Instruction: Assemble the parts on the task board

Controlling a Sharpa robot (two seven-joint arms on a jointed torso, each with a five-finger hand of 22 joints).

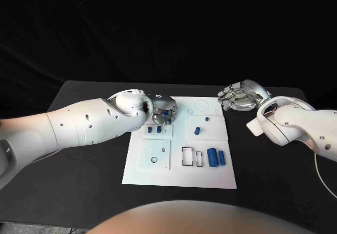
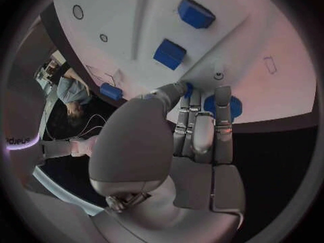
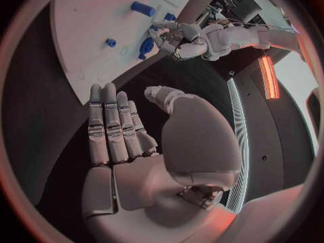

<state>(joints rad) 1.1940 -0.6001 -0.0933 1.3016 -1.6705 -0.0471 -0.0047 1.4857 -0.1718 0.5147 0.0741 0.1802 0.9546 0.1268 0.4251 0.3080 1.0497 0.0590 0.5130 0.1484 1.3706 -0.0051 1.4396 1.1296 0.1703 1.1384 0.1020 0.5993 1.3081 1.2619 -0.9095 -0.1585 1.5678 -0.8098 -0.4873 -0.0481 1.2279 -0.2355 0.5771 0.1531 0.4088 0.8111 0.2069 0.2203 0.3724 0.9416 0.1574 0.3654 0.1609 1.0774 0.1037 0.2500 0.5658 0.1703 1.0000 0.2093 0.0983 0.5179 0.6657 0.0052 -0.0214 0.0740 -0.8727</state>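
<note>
The left hand (image 1: 160, 108) is reaching over the far left part of the task board (image 1: 181, 180), its fingers (image 2: 202, 127) pressed together and pinching a small blue piece, with a round blue part (image 2: 220, 105) sitting behind them just beside the board's far edge; in the right wrist view the same hand (image 3: 177, 38) is pinching that blue piece (image 3: 146, 47) at the board's rim. The right hand (image 1: 242, 96) is hovering over the black table (image 1: 84, 97) just off the board's far right corner, holding nothing, its fingers (image 3: 111, 125) lying straight and side by side with the thumb standing apart. Just near the left hand, two small blue blocks (image 1: 154, 129) are standing side by side in an oblong panel on the board's left half. Toward the middle, a short blue peg (image 1: 197, 130) is lying tilted, with a tiny blue piece (image 1: 207, 118) just beyond it. Nearer the robot, along the board's right side, two blue cylinders (image 1: 215, 157) are lying parallel and close together, beside two dark-outlined rectangular slots (image 1: 191, 157). A faint ring outline (image 1: 201, 105) is showing at the board's far edge.
</note>
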